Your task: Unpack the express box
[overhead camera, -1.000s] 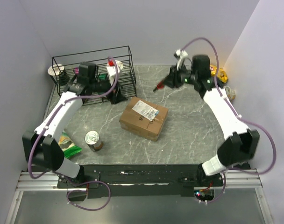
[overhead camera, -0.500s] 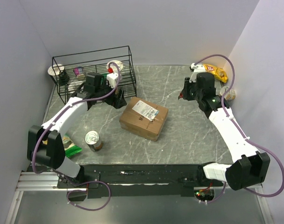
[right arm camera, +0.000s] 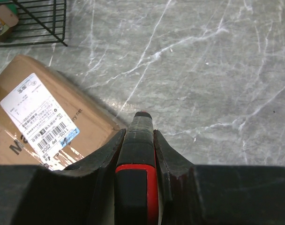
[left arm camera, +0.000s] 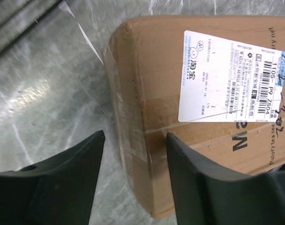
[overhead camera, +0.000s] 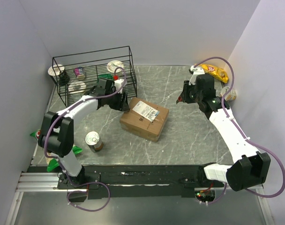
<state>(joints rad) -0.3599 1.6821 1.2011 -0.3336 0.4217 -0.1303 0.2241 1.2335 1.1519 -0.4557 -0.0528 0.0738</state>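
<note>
The express box (overhead camera: 145, 118) is a brown carton with a white address label and clear tape, lying closed mid-table. It fills the left wrist view (left arm camera: 203, 108) and shows at the left of the right wrist view (right arm camera: 39, 117). My left gripper (overhead camera: 125, 105) is open and empty, just above the box's far left corner, with that corner's edge between its fingers (left arm camera: 198, 178). My right gripper (overhead camera: 182, 99) is shut on a black and red utility knife (right arm camera: 138, 154), held above the table to the right of the box, tip pointing toward it.
A black wire basket (overhead camera: 93, 75) with several small items stands at the back left. A tin can (overhead camera: 93, 140) and a green packet (overhead camera: 63, 149) lie at the front left. A yellow snack bag (overhead camera: 214, 71) lies at the back right.
My left gripper has moved from beside the basket down to the box's far left corner. My right gripper with the knife has swung right, then settled slightly lower.
</note>
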